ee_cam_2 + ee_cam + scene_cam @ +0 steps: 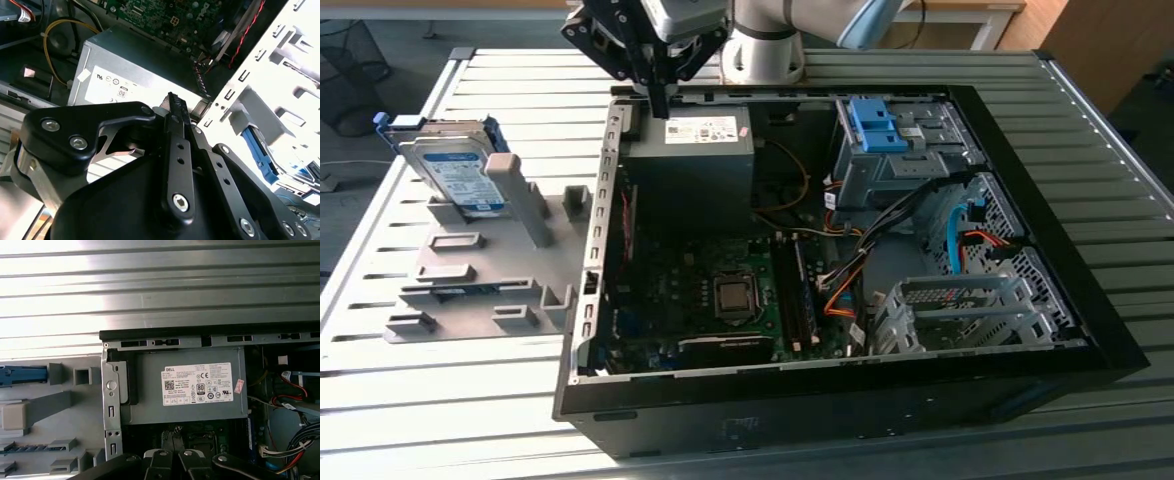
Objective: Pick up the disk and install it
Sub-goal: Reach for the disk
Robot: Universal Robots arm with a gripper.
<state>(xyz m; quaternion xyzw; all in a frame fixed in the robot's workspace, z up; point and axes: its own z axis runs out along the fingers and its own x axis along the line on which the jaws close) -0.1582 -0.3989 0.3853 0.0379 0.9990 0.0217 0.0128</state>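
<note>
Broadly, the slatted metal table point(440, 400) carries an open black computer case point(1121, 350) across the middle and right of the exterior view, with its motherboard point(707, 290) exposed. On the exterior view's left, just beside the case, lies a grey fixture plate point(480, 300) with upright holders. The grey power supply point(687, 170), white label facing up, fills the case's upper-left corner. The disk point(454, 170) stands on edge, tilted, in the fixture at the upper left of the exterior view, well apart from me. My gripper point(662, 105) hangs over the power supply's corner by the case rim, fingers together and holding nothing.
</note>
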